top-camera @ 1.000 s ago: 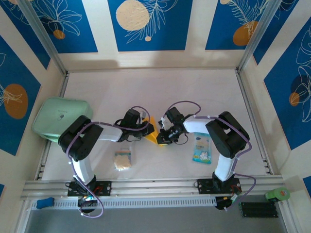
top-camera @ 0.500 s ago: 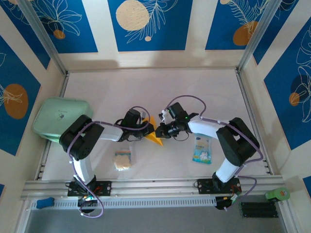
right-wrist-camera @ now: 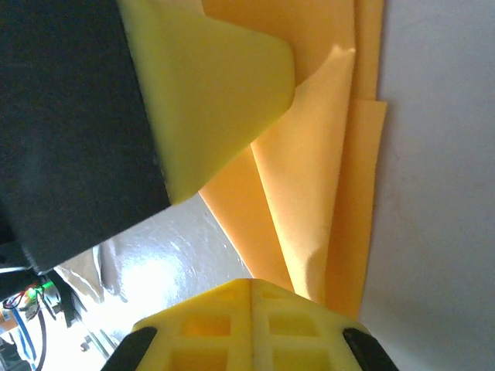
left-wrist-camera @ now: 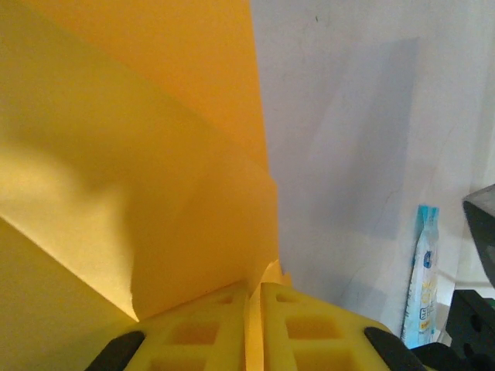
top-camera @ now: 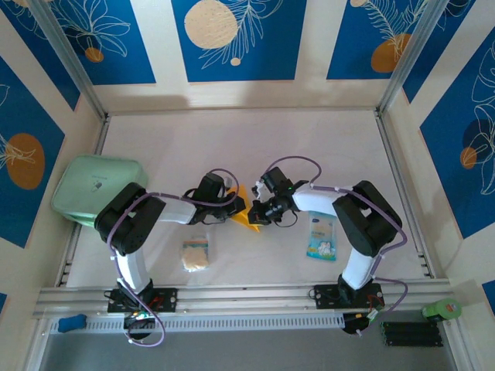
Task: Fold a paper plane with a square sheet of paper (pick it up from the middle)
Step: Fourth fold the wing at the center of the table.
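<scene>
White tabletop (top-camera: 232, 147) enclosed by cream walls (top-camera: 240, 39) bearing blue panels with leaf and disc motifs; a metal rail runs along the near edge.

The left fingers (top-camera: 234, 207) and right fingers (top-camera: 257, 216) meet tip to tip at the centre, with the folded orange-yellow sheet of paper (top-camera: 246, 219) between them. A green box (top-camera: 97, 185) lies well left of the left fingers, a beige sponge square (top-camera: 196, 253) lies nearer the arm bases than they do, and a blue-white packet (top-camera: 321, 236) lies right of the right fingers.

Compared with half a second earlier, the right arm's elbow has drawn in leftward and its fingers have closed. The paper keeps its place.

The left wrist view shows the left fingers (left-wrist-camera: 267, 309) pressed together on an edge of the paper (left-wrist-camera: 155, 154). The right wrist view shows the right fingers (right-wrist-camera: 259, 305) fully together at the layered folds (right-wrist-camera: 325, 154), with one left finger above. Whether they nip the paper cannot be told.
</scene>
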{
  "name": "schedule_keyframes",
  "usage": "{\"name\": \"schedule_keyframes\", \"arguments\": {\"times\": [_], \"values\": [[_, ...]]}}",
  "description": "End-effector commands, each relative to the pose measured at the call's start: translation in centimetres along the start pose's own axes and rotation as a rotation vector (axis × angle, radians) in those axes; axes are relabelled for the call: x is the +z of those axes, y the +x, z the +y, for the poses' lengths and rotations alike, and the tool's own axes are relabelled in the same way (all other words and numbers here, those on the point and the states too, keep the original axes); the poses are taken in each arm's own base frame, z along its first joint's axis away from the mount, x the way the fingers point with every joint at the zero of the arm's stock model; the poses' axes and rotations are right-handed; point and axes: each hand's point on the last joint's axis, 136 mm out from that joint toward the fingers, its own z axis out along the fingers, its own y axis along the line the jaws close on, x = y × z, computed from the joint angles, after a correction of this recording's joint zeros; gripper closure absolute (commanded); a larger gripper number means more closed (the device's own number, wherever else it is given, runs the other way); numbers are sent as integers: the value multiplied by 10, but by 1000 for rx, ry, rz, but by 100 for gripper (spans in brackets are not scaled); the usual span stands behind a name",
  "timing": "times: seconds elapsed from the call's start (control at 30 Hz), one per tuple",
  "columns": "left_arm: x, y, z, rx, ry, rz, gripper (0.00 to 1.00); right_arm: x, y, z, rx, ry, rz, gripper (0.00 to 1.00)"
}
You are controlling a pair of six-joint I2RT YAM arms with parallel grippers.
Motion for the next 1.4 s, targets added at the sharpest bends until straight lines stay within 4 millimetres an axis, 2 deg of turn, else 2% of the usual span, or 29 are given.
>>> {"name": "schedule_keyframes", "arguments": {"times": [0.0, 0.43, 0.67, 0.8, 1.0, 1.13, 1.23, 1.37], "values": [[7, 19, 32, -48, -114, 57, 86, 3, -1, 1, -2, 11, 17, 96], [10, 19, 31, -12, -127, 88, 78, 11, 19, -28, 76, 36, 61, 97], [10, 17, 27, 6, -132, 96, 77, 13, 28, -35, 100, 33, 82, 97], [8, 18, 35, -3, -189, 105, 78, 11, 33, -37, 106, 28, 90, 97], [5, 24, 52, -27, -264, 129, 79, 2, 55, -39, 111, 19, 108, 97], [6, 23, 49, -25, -257, 129, 79, -5, 71, -46, 129, 36, 116, 97], [7, 22, 46, -24, -246, 130, 79, -16, 67, -39, 111, 23, 83, 97], [8, 19, 40, -22, -232, 130, 79, -34, 44, -14, 33, -21, -10, 97]]}}
